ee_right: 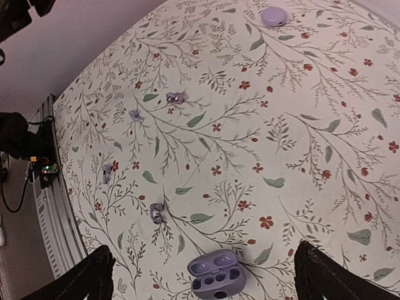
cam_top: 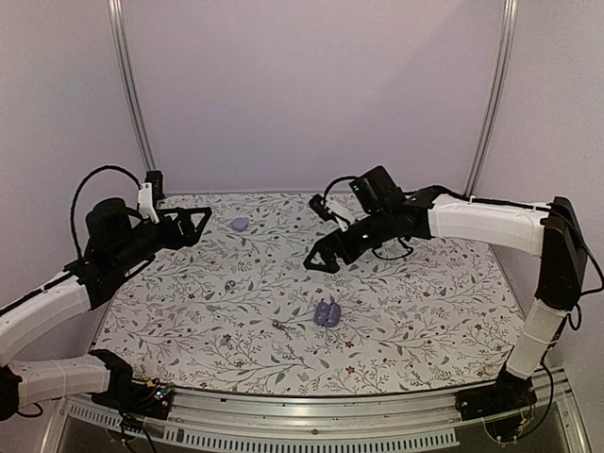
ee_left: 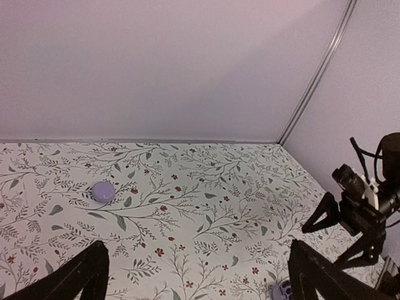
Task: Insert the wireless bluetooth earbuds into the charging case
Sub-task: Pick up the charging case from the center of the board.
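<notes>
The charging case lies open on the floral cloth at centre, its two lavender halves facing up; it shows at the bottom of the right wrist view and peeks in beside a finger in the left wrist view. One earbud lies just left of the case, also in the right wrist view. The other earbud lies farther left. My right gripper hovers open and empty above and behind the case. My left gripper is open and empty at the far left.
A round closed lavender object lies at the back left, also in the wrist views. Two smaller lavender bits lie toward the front rail. Walls enclose the back and sides.
</notes>
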Tool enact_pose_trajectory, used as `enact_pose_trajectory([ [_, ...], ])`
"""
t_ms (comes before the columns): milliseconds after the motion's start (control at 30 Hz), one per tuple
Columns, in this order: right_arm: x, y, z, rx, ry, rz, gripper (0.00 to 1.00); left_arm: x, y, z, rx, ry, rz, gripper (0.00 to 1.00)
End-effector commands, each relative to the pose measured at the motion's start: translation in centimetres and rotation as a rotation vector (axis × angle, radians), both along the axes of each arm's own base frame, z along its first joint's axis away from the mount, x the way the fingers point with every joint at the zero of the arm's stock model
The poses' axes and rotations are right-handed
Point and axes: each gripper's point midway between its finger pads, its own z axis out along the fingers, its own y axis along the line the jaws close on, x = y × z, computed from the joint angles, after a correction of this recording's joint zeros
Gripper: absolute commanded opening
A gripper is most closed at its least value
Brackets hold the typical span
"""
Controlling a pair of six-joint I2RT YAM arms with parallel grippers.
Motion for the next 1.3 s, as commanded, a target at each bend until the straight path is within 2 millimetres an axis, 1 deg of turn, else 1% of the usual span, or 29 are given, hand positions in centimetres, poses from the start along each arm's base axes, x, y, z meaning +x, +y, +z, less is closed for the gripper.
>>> enact_pose_trajectory([
  [0,5.9,-5.6,5.6,0.253,-0.049,-0.228,0.99,0.1,-4.3,0.3,-0.041,0.03,-0.253,1.0],
  [33,6.5,-7.1,6.5,0.293,-0.046,-0.264,0.99,0.4,-5.9,-0.8,-0.028,0.093,-0.329,1.0],
  [67,7.2,-8.5,6.7,0.316,-0.049,-0.295,0.99,0.5,-7.7,-0.9,-0.015,0.13,-0.407,1.0],
  [100,7.8,-10.0,7.1,0.333,-0.063,-0.347,0.99,0.7,-9.2,-2.5,0.016,0.189,-0.443,1.0],
  [133,8.3,-11.4,8.2,0.335,-0.116,-0.407,0.99,0.6,-10.5,-3.6,0.044,0.226,-0.467,0.99],
  [200,9.2,-13.7,9.1,0.276,-0.228,-0.505,0.99,0.0,-12.9,-5.6,0.087,0.281,-0.518,0.97],
  [233,9.6,-14.7,9.3,0.252,-0.27,-0.548,0.99,0.0,-13.7,-6.8,0.099,0.322,-0.537,0.96],
  [267,9.8,-15.8,10.0,0.24,-0.319,-0.588,0.99,-0.2,-14.5,-7.6,0.102,0.354,-0.562,0.94],
  [333,9.8,-17.0,10.3,0.224,-0.352,-0.641,0.99,-0.9,-15.8,-9.5,0.12,0.428,-0.603,0.88],
  [400,9.2,-17.3,10.2,0.234,-0.341,-0.62,0.99,-1.9,-17.2,-11.7,0.16,0.505,-0.644,0.79],
  [467,8.7,-17.6,10.2,0.245,-0.326,-0.612,0.99,-3.0,-18.5,-13.8,0.222,0.57,-0.683,0.68],
  [500,8.5,-17.6,9.9,0.244,-0.313,-0.61,0.99,-3.1,-19.0,-14.4,0.253,0.593,-0.684,0.63],
  [567,8.1,-17.8,9.1,0.236,-0.292,-0.605,0.99,-3.5,-19.4,-16.4,0.309,0.647,-0.68,0.57],
  [667,7.4,-17.8,8.2,0.249,-0.255,-0.586,0.99,-3.9,-20.0,-17.7,0.326,0.682,-0.69,0.5],
  [733,6.9,-17.5,7.9,0.264,-0.227,-0.566,0.99,-4.4,-20.9,-18.3,0.326,0.694,-0.725,0.47],
  [867,6.5,-16.8,7.1,0.274,-0.174,-0.532,0.99,-5.1,-22.9,-19.2,0.329,0.727,-0.785,0.43],
  [1000,6.3,-16.5,7.0,0.284,-0.158,-0.52,0.99,-5.9,-24.4,-19.8,0.321,0.758,-0.829,0.42],
  [1167,6.2,-16.5,7.0,0.286,-0.156,-0.517,0.99,-6.2,-25.4,-21.3,0.38,0.794,-0.841,0.43],
  [1267,6.1,-16.9,7.0,0.28,-0.162,-0.527,0.99,-6.5,-25.5,-22.3,0.405,0.831,-0.839,0.42],
])
